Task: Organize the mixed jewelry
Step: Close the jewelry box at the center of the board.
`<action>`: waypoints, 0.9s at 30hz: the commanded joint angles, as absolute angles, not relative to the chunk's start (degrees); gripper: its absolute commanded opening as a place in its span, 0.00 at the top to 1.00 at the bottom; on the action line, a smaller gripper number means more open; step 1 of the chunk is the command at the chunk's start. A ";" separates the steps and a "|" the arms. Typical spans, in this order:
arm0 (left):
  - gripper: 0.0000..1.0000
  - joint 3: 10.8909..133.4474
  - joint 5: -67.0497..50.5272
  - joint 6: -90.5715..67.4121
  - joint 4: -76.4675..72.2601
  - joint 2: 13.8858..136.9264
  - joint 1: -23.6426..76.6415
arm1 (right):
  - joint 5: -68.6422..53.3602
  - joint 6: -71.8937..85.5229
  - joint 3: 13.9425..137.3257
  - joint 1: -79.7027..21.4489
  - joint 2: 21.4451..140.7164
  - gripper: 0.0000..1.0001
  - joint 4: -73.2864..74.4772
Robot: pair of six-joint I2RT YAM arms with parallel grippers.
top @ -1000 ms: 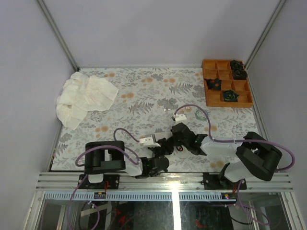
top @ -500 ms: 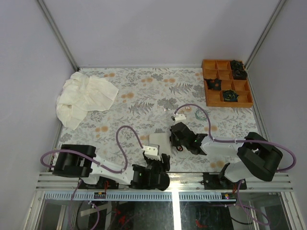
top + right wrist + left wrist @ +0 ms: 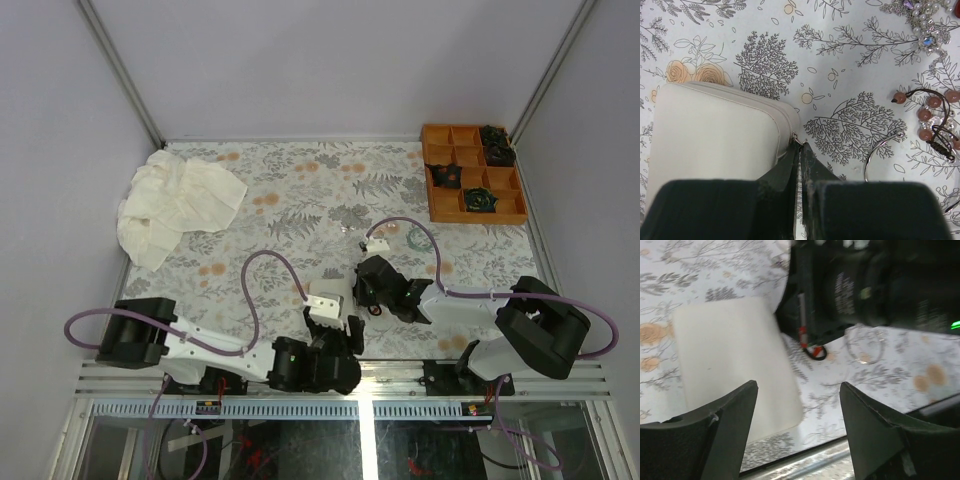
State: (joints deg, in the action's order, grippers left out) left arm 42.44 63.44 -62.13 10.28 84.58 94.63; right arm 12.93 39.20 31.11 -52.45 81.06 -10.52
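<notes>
Near edge: left gripper spreading its jaws wide over the last second, holding nothing, hanging above cream rectangular padded box. Left arm swinging out low along near rail.

Just beyond: right gripper staying pinched shut, tips touching box corner by tiny metal tab; grip on tab unclear.

Loose mixed jewellery lying on floral table cover beside box: thin silvery hoop, pink-bead bracelet on brown cord.

Judging: nothing sorted yet, arms likely preparing to open box.

Far right corner: orange compartment tray waiting.
</notes>
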 commanded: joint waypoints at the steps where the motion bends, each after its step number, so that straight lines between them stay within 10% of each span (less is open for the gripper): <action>1: 0.33 42.25 61.52 -51.21 -0.99 80.47 96.93 | 12.21 40.40 33.49 -52.80 79.65 1.00 -11.79; 10: 0.34 44.24 56.47 -44.98 -5.73 84.96 96.84 | 11.53 40.52 33.10 -52.75 79.34 1.00 -12.26; 16: 0.01 47.26 57.60 -52.63 11.19 81.54 95.10 | 11.00 40.13 33.35 -52.78 79.16 1.00 -11.62; 27: 0.00 50.79 42.74 -65.34 33.26 78.03 84.17 | 10.29 40.67 33.82 -52.79 78.75 1.00 -10.86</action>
State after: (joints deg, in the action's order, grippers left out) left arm 49.82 49.36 -62.67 26.06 76.25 87.46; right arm 11.25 39.72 31.11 -52.45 80.51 -9.65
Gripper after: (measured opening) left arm 0.996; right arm 0.019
